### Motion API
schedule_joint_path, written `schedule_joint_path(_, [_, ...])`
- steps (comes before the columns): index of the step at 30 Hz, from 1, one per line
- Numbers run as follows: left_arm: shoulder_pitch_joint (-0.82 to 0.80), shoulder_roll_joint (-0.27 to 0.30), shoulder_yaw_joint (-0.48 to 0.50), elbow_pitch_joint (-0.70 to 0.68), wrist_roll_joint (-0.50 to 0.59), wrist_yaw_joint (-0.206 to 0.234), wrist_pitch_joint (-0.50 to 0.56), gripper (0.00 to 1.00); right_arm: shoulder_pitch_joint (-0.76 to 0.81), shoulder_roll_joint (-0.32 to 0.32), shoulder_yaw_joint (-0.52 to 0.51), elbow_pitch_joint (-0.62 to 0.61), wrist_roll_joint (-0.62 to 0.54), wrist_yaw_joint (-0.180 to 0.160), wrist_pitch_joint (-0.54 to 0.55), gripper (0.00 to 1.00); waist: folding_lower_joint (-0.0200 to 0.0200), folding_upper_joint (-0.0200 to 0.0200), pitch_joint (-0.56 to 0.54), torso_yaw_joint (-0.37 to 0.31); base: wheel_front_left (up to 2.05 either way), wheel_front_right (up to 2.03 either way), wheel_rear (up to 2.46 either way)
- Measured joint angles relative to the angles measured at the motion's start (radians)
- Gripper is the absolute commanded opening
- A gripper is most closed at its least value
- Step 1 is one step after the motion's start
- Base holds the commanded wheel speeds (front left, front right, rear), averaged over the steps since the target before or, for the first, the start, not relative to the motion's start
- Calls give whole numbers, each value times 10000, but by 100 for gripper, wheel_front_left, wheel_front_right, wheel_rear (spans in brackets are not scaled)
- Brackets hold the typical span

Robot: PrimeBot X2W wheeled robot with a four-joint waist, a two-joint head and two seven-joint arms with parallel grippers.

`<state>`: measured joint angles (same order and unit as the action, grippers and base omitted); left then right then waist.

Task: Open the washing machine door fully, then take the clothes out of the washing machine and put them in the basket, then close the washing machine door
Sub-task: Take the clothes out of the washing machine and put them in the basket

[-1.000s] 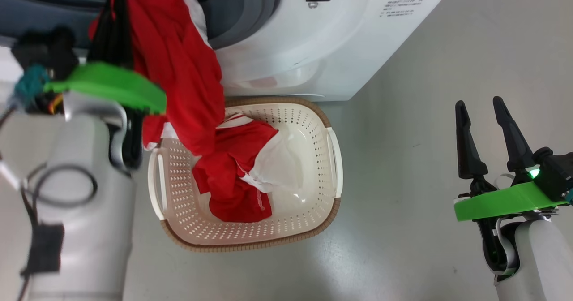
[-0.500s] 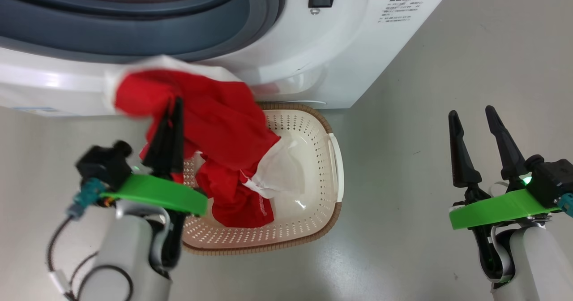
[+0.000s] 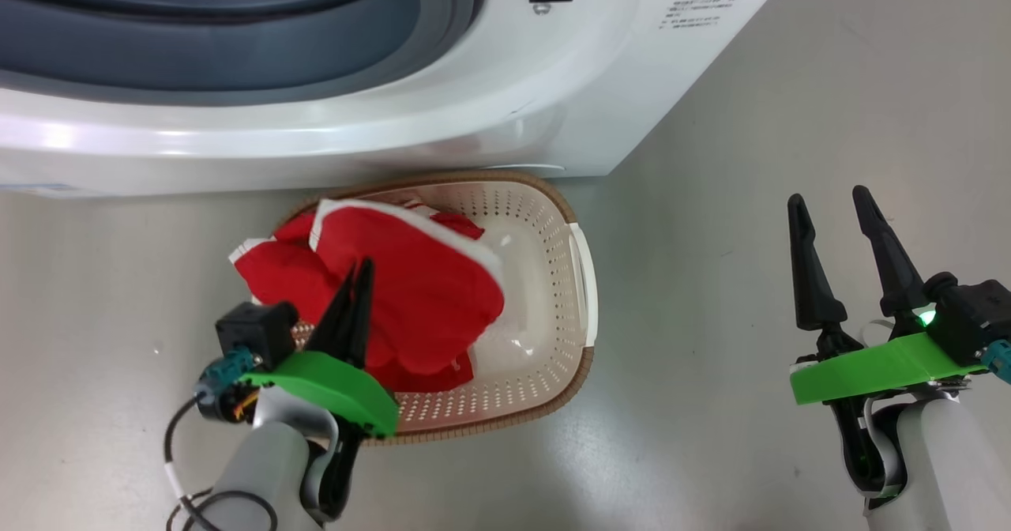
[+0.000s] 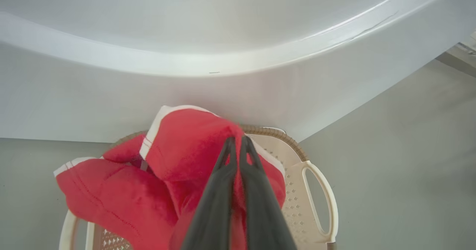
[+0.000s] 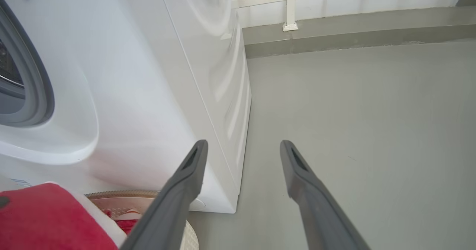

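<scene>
The clothes [image 3: 426, 286] bunch over the basket's [image 3: 553, 223] left half, lower centre, pinched between the left gripper's [image 3: 361, 272] closed fingers; the right gripper [image 3: 826, 196], lower right, stands wide and empty.

Gripper [image 5: 242, 143], fingers spread wide, points past the washer's [image 5: 148, 75] front corner over grey floor [image 5: 357, 123]; basket [image 5: 122, 195] against the washer's base; red clothes [image 5: 44, 220] before the washer's front.
</scene>
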<state>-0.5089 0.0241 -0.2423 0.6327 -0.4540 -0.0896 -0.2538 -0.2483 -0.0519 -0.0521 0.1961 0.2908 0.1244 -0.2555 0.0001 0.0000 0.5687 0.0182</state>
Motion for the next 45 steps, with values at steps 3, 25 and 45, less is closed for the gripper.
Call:
schedule_joint_path(3, [-72,0,-132,616,-65,-35,0,0,-10,0,17,-19,2,0,0,100,-1,0,138,-57,0,0,0])
schedule_joint_path(25, [-1732,-8,-316,2989,-33,-259,0,65,-478,0,23,-104,15,0,0,100,0,0,1139,-232,0,0,0])
schedule_joint_path(45, [-1576,-21,483,2420,257,-270,0,100,-438,0,-4,35,-17,0,0,100,0,0,328,-113,0,0,0])
